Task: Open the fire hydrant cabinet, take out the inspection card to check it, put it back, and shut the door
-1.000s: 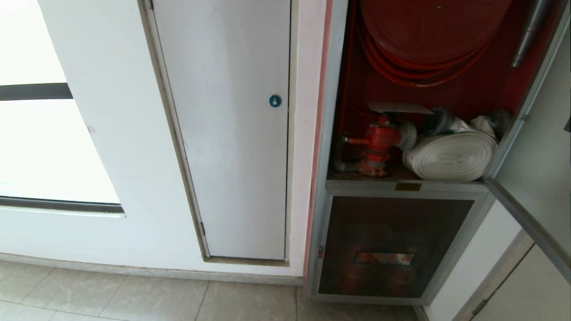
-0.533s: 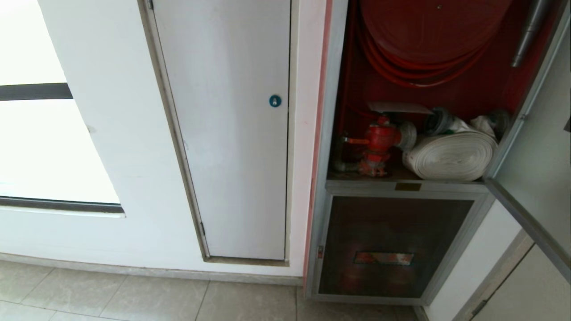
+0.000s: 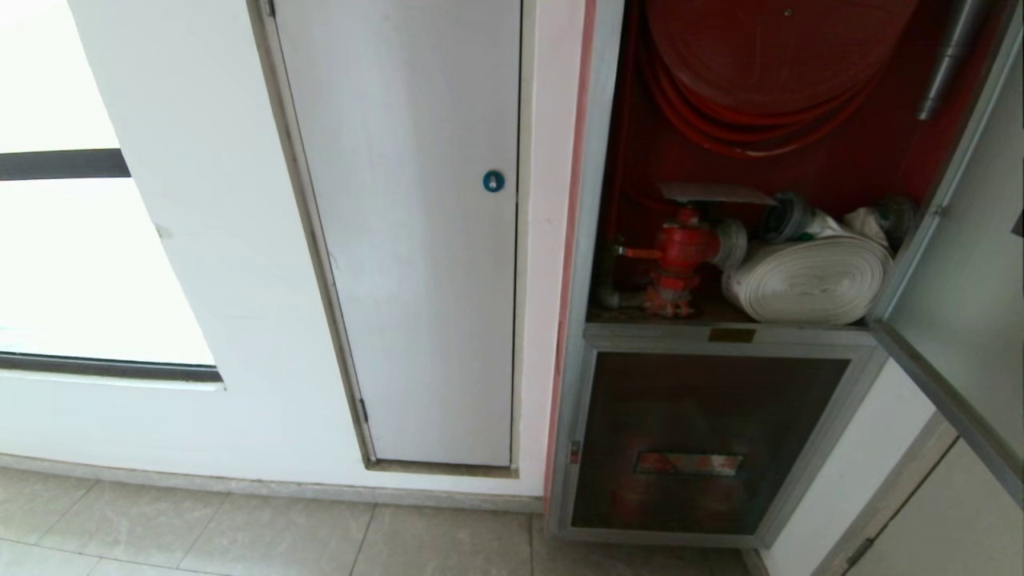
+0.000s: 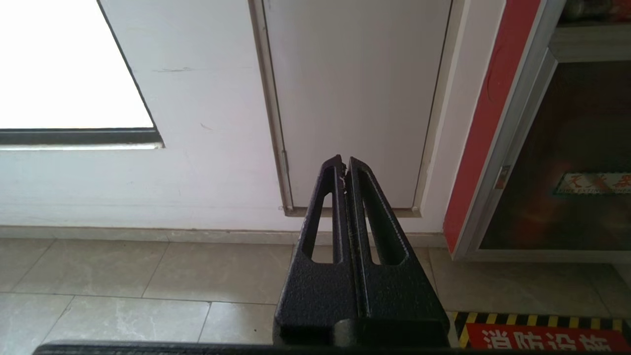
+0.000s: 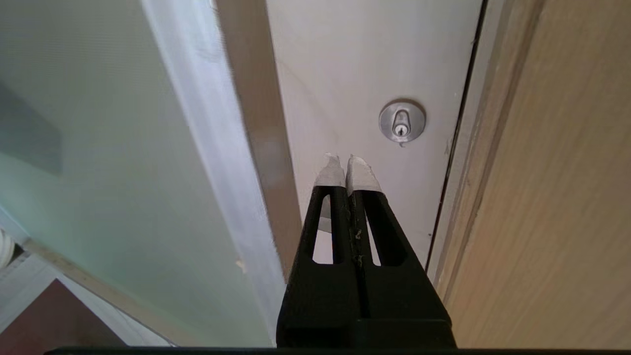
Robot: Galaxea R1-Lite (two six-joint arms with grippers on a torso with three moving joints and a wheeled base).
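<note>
The fire hydrant cabinet (image 3: 596, 160) stands open at the right of the head view, showing a red hose reel (image 3: 768, 48), a red valve (image 3: 680, 252) and a white rolled hose (image 3: 808, 280). The inspection card (image 3: 716, 193) lies flat above the valve as a thin pale sheet. The door (image 3: 960, 304) is swung out at the far right. Neither gripper shows in the head view. My right gripper (image 5: 344, 160) is shut and empty, just beside the door's silver frame (image 5: 207, 148), pointing at a pale panel. My left gripper (image 4: 344, 162) is shut and empty, well above the floor.
A white panel with a round blue lock (image 3: 494, 181) sits left of the cabinet, and a smaller dark glass panel (image 3: 704, 432) below it. Beyond the right gripper are a silver keyhole (image 5: 402, 122) and a wooden surface (image 5: 567, 197). A bright window (image 3: 64, 264) is at far left.
</note>
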